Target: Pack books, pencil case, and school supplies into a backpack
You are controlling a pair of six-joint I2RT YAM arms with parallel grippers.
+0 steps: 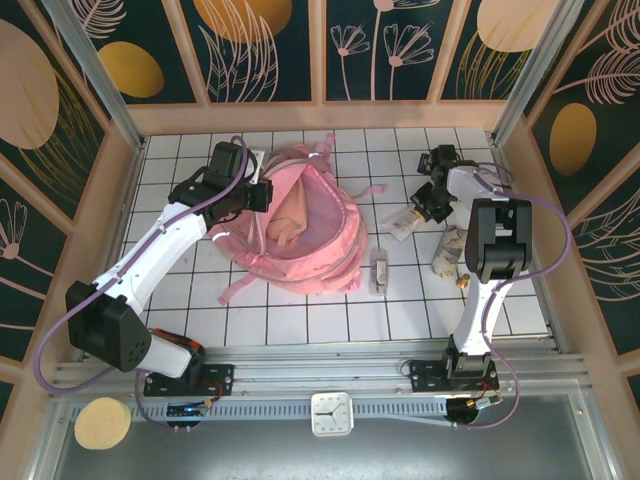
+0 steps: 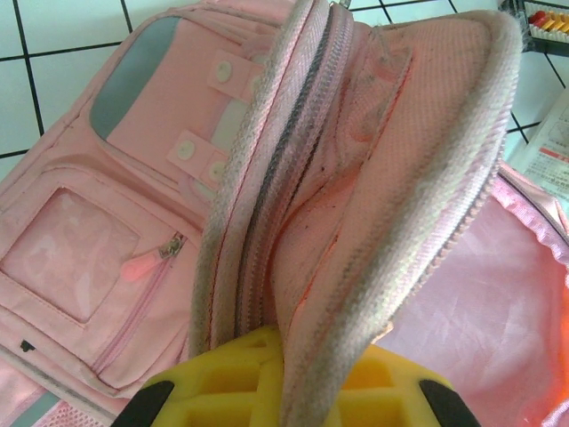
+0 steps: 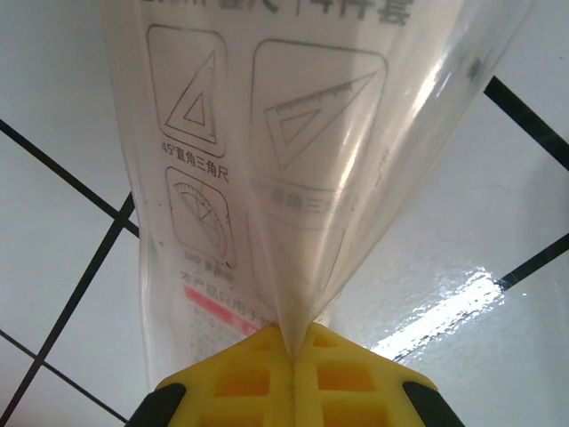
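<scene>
The pink backpack [image 1: 325,250] lies on the white tiled table with its main compartment open towards the camera. My left gripper [image 1: 257,192] [image 2: 298,356] is shut on the zippered rim of that opening [image 2: 356,178] and holds it up. Its front pockets [image 2: 107,240] show in the left wrist view. My right gripper [image 1: 428,203] [image 3: 293,342] is shut on one end of the clear school supplies packet [image 1: 405,222] [image 3: 267,151], which is printed with rulers and a red strip. A pale oblong pouch [image 1: 447,250], probably the pencil case, lies by the right arm. The books are hidden.
A small clear oblong item [image 1: 378,272] lies on the tiles right of the backpack. A black device with orange dots [image 2: 547,18] sits beyond the bag's rim. Wooden walls [image 1: 320,115] ring the table. A clock [image 1: 332,413] sits at the near edge.
</scene>
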